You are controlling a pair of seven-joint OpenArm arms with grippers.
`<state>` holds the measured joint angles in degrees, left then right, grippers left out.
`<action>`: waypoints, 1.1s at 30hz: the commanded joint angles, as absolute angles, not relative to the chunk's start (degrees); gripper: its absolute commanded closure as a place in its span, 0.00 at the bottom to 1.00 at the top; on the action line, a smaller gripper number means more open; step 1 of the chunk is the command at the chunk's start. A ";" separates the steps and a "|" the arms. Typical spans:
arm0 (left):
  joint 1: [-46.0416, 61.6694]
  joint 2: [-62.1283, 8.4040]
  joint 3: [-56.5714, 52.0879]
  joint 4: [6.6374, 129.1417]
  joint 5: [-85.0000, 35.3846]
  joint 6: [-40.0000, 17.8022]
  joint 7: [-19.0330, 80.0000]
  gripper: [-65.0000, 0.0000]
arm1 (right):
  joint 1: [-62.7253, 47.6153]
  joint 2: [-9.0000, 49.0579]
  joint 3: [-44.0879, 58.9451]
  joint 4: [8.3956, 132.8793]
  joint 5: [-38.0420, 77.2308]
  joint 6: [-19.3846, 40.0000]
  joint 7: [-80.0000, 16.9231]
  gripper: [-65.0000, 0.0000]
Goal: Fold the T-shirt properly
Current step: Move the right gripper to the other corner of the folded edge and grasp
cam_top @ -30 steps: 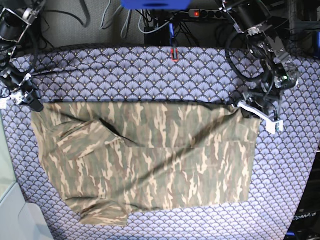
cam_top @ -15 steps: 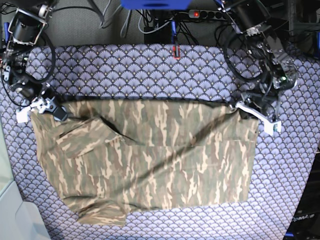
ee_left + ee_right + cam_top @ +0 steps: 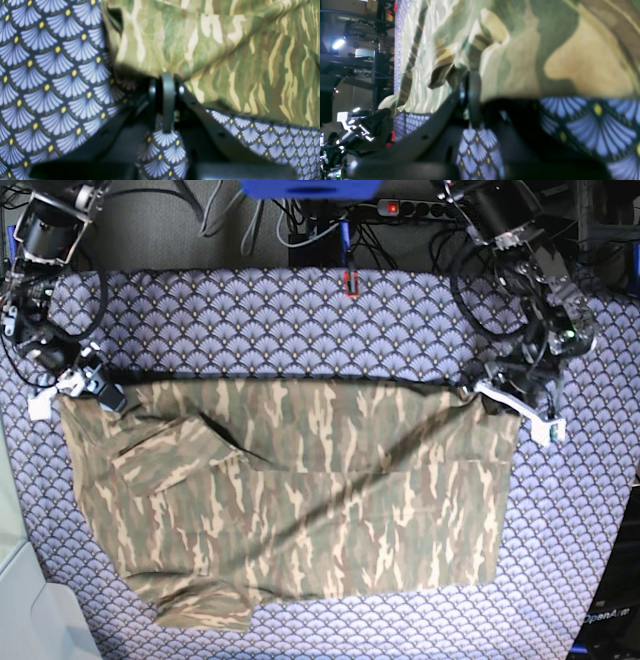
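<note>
The camouflage T-shirt (image 3: 300, 490) lies spread flat on the purple scallop-patterned cloth (image 3: 300, 320), with one sleeve folded in near the upper left and a corner sticking out at the lower left. My left gripper (image 3: 482, 394) is at the shirt's upper right corner. In the left wrist view it (image 3: 166, 78) is shut on the shirt's edge (image 3: 225, 50). My right gripper (image 3: 100, 392) is at the upper left corner. In the right wrist view it (image 3: 470, 77) is shut on bunched camouflage fabric (image 3: 545, 50).
Cables and a power strip (image 3: 410, 208) run behind the table's far edge. A small red item (image 3: 348, 285) sits at the back middle. A pale surface (image 3: 20, 600) borders the lower left. Bare purple cloth shows around the shirt.
My right gripper moved from the table's far left edge rightwards onto the shirt's upper left corner, then slightly back up-left. The left gripper and the shirt's right side hardly moved.
</note>
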<state>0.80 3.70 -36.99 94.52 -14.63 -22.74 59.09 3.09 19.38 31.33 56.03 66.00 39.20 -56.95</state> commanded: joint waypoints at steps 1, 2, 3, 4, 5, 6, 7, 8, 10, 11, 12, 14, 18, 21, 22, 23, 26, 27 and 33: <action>0.31 3.38 -36.88 96.75 -15.52 -23.16 58.33 0.99 | 3.21 20.70 31.60 58.15 67.38 40.00 -56.48 1.00; 0.66 3.38 -36.88 97.71 -15.52 -23.16 58.33 0.99 | 2.42 20.62 31.60 59.30 67.38 40.00 -56.57 1.00; 1.10 3.38 -36.79 98.59 -15.52 -23.16 58.33 0.99 | 1.63 20.62 31.60 60.70 67.38 40.00 -56.31 1.00; 1.10 3.38 -36.70 99.65 -15.52 -23.16 58.33 0.99 | 0.75 20.62 31.60 62.46 67.38 40.00 -56.04 1.00; 1.19 3.38 -36.88 100.44 -15.52 -23.16 58.33 0.99 | 0.22 20.62 31.60 63.96 67.38 40.00 -56.04 1.00; 1.54 3.38 -36.88 100.97 -15.52 -23.16 58.51 0.99 | -0.48 20.62 31.60 65.36 67.38 40.00 -56.31 1.00; 1.80 3.38 -36.88 101.41 -15.52 -23.16 59.30 0.99 | -1.36 20.62 31.60 66.68 67.38 40.00 -56.40 1.00; 1.98 3.38 -36.88 101.49 -15.52 -23.16 60.26 0.99 | -1.98 20.62 31.69 67.65 67.38 40.00 -56.48 1.00; 1.98 3.30 -36.97 101.58 -15.52 -23.16 62.02 0.99 | -3.38 20.62 31.69 68.70 67.47 40.00 -56.57 1.00; 2.07 3.30 -36.97 101.58 -15.52 -23.16 62.46 0.99 | -3.91 20.62 31.69 68.70 67.56 40.00 -56.57 1.00; 2.33 3.30 -36.97 101.58 -15.52 -23.16 62.64 0.99 | -4.53 20.62 31.69 68.70 67.56 40.00 -56.48 1.00; 3.82 3.30 -36.97 101.67 -15.43 -23.16 62.37 0.99 | -6.20 20.62 31.69 68.70 67.56 40.00 -56.04 1.00; 5.49 2.33 -37.05 103.25 -15.43 -23.16 62.64 0.99 | -8.48 20.62 32.13 68.79 67.56 40.00 -55.96 1.00; 6.73 1.27 -37.14 103.60 -15.52 -23.16 62.37 0.99 | -10.51 20.62 34.86 68.79 67.56 40.00 -55.96 1.00; 6.90 0.92 -37.93 103.60 -15.52 -23.16 62.46 0.99 | -11.03 20.62 35.12 68.79 67.56 40.00 -55.96 1.00; 7.25 0.92 -38.99 103.25 -15.52 -23.16 62.46 0.99 | -11.56 20.62 35.12 68.79 67.56 40.00 -55.96 1.00; 7.43 0.92 -41.10 102.99 -15.52 -23.25 62.29 0.99 | -13.41 20.53 35.91 71.43 67.47 40.00 -55.96 1.00; 7.43 0.84 -41.19 102.99 -15.52 -23.25 62.29 0.99 | -13.93 20.00 35.91 72.75 67.47 40.00 -55.96 1.00; 8.13 0.92 -41.10 102.99 -15.52 -23.25 62.81 0.99 | -14.55 19.03 35.65 75.21 67.30 40.00 -56.04 1.00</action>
<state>8.27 1.61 -40.88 102.02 -15.53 -23.38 63.66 -14.57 17.93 35.16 74.32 66.24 39.22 -56.99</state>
